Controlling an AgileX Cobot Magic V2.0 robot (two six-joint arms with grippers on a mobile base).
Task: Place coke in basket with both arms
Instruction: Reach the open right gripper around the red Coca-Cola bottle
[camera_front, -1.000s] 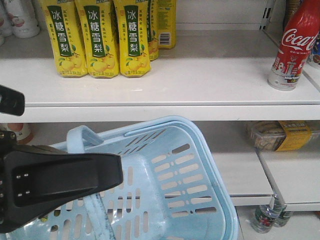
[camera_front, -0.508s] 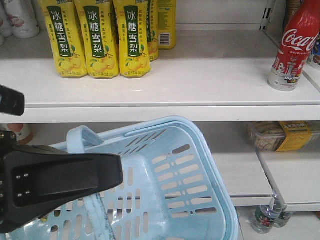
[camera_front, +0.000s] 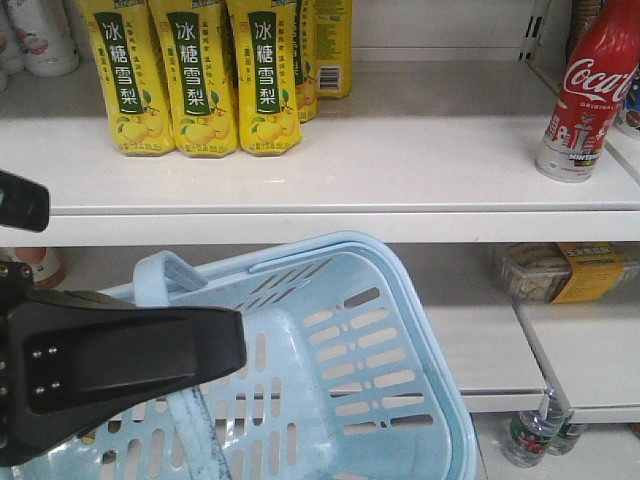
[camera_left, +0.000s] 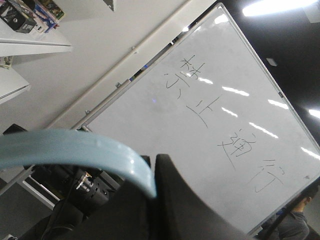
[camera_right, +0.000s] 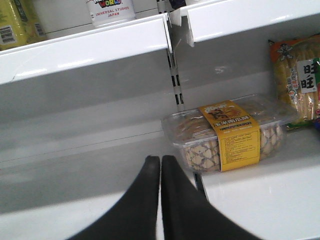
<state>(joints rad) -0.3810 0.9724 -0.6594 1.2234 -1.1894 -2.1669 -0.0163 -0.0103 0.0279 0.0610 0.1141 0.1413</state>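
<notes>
The coke (camera_front: 590, 90), red with white script and a white base, stands upright at the right end of the upper shelf. The light blue basket (camera_front: 330, 245) hangs tilted below that shelf's front edge. My left gripper (camera_front: 225, 345) is in front of the basket's left side. In the left wrist view it (camera_left: 154, 170) is shut on the basket's pale blue handle (camera_left: 75, 147). My right gripper (camera_right: 160, 160) is shut with nothing in it, over the lower shelf, left of a biscuit box. The coke's white base (camera_right: 110, 10) shows far above it.
Yellow pear drink bottles (camera_front: 190, 80) stand at the upper shelf's left. A clear biscuit box with a yellow band (camera_right: 230, 135) lies on the lower shelf, and a snack bag (camera_right: 297, 75) is behind it. Small bottles (camera_front: 535, 435) sit near the floor. A whiteboard (camera_left: 210, 110) fills the left wrist view.
</notes>
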